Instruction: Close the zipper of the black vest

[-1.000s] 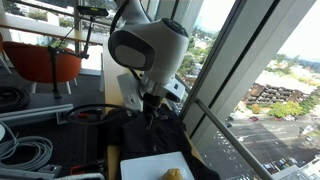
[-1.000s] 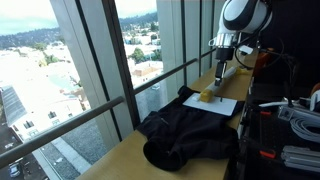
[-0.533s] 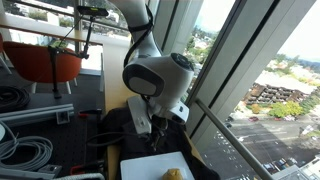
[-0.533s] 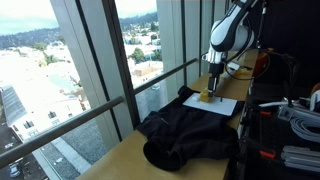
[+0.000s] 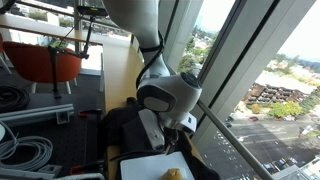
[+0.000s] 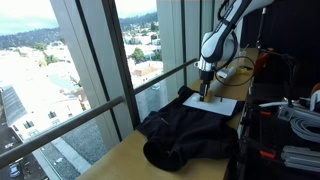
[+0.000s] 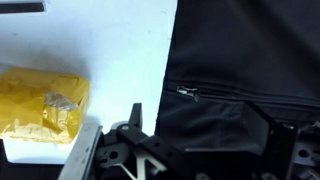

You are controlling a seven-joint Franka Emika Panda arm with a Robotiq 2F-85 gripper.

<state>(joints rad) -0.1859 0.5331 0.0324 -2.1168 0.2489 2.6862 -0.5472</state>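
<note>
The black vest [image 6: 185, 130] lies rumpled on the wooden tabletop; it also shows in an exterior view [image 5: 118, 124] and fills the right of the wrist view [image 7: 245, 50]. Its zipper [image 7: 250, 100] is a thin dark line with a small metal pull [image 7: 187, 94] at its end near the tray's edge. My gripper [image 7: 200, 135] is open and low over the vest, with the pull between and just ahead of the fingers. It touches nothing that I can see. In both exterior views the gripper [image 6: 205, 92] [image 5: 168, 140] hangs at the boundary between vest and tray.
A white tray [image 7: 90, 50] [image 6: 222, 104] with a yellow object [image 7: 40, 105] lies right beside the vest. Windows run along the table's edge [image 6: 120, 150]. Black cables and equipment [image 6: 285, 125] crowd the other side.
The arm has come down and moved toward the windows, so the gripper now hangs low at the vest's edge. The vest and tray have not moved.
</note>
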